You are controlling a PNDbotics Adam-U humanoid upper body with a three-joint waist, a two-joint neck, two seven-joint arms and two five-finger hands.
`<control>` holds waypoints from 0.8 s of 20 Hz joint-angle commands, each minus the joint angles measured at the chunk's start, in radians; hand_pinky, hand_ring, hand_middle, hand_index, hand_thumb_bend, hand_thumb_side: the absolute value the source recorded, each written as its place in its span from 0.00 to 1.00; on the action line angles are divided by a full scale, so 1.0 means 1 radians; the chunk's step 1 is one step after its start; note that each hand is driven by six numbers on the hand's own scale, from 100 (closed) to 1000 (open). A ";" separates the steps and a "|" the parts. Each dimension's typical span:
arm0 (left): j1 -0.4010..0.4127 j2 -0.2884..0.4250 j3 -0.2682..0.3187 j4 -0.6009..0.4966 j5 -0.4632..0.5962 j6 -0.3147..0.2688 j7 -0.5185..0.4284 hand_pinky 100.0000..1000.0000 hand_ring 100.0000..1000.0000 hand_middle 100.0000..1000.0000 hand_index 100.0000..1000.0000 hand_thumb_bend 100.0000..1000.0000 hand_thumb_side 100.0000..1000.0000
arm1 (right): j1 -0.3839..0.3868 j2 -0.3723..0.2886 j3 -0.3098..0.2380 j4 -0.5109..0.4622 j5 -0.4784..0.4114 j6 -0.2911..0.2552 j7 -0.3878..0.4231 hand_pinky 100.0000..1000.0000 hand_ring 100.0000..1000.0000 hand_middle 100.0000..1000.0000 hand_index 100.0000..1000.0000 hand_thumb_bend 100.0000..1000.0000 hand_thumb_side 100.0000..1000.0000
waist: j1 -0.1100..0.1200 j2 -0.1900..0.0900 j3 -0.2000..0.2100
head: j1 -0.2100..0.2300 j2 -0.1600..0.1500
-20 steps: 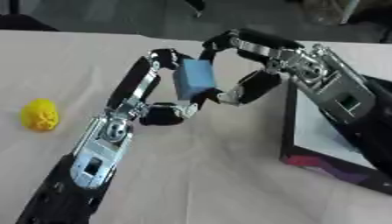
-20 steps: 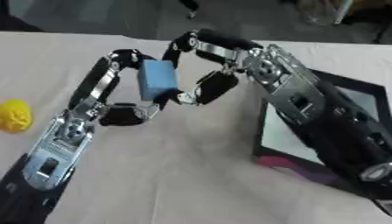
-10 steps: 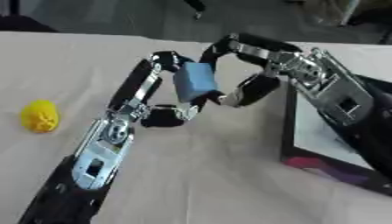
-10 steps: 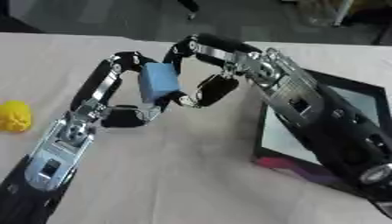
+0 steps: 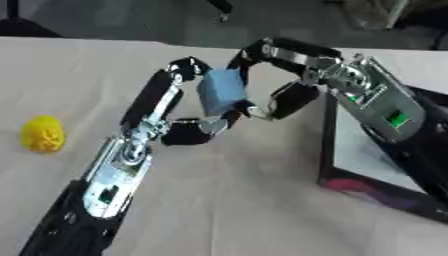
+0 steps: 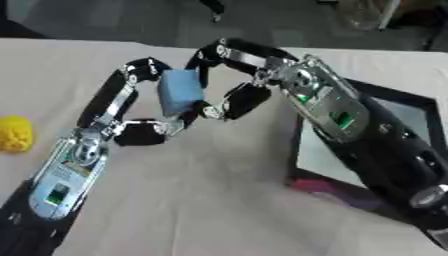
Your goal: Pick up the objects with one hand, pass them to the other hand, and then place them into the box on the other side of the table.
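Handover in progress above the bench (image 5: 262, 200). Left robot hand (image 5: 188, 127) curled round the blue block (image 5: 220, 92), long axis upright. Right robot hand (image 5: 284, 75) just beyond, fingers curled against the block's far side. Box (image 5: 350, 145) lies rightward, nearer the right arm.

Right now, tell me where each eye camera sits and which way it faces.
Left eye view: in the head, looking down at the table; left hand and right hand meet at the blue block, fingers curled round it.
Right eye view: beside it, facing the same way, forearms at the sides of the frame.
Shared: block, yellow object, box at right.
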 commanded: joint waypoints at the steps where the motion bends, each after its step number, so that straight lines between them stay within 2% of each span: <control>1: -0.013 0.005 -0.002 -0.007 -0.021 0.029 0.004 0.78 0.81 0.66 0.81 0.55 0.52 | -0.019 -0.021 -0.020 -0.021 -0.013 0.009 -0.002 0.90 0.89 0.45 0.57 0.00 0.04 | -0.003 -0.009 -0.002 | -0.001 -0.005; 5: -0.010 0.005 -0.003 -0.006 -0.031 0.045 0.002 0.79 0.81 0.67 0.82 0.67 0.63 | -0.018 -0.024 -0.022 -0.023 -0.014 0.012 -0.003 0.90 0.89 0.45 0.57 0.00 0.03 | -0.002 -0.010 -0.004 | -0.002 -0.008; 8: -0.009 0.007 -0.004 -0.006 -0.038 0.049 -0.006 0.80 0.82 0.68 0.83 0.74 0.68 | -0.018 -0.029 -0.025 -0.024 -0.013 0.013 -0.005 0.89 0.88 0.45 0.56 0.00 0.02 | -0.001 -0.011 -0.005 | -0.002 -0.006; 12: 0.002 0.021 0.006 -0.006 -0.049 0.065 -0.003 0.80 0.82 0.67 0.82 0.70 0.67 | -0.012 -0.052 -0.030 -0.040 -0.014 0.009 -0.007 0.89 0.87 0.44 0.56 0.00 0.00 | -0.002 -0.015 -0.013 | 0.002 0.000; 16: 0.017 0.053 0.021 -0.003 -0.041 0.076 0.014 0.80 0.82 0.67 0.82 0.69 0.65 | 0.012 -0.110 -0.059 -0.097 -0.044 0.017 -0.024 0.89 0.87 0.44 0.56 0.00 0.00 | -0.003 -0.027 -0.031 | 0.011 0.012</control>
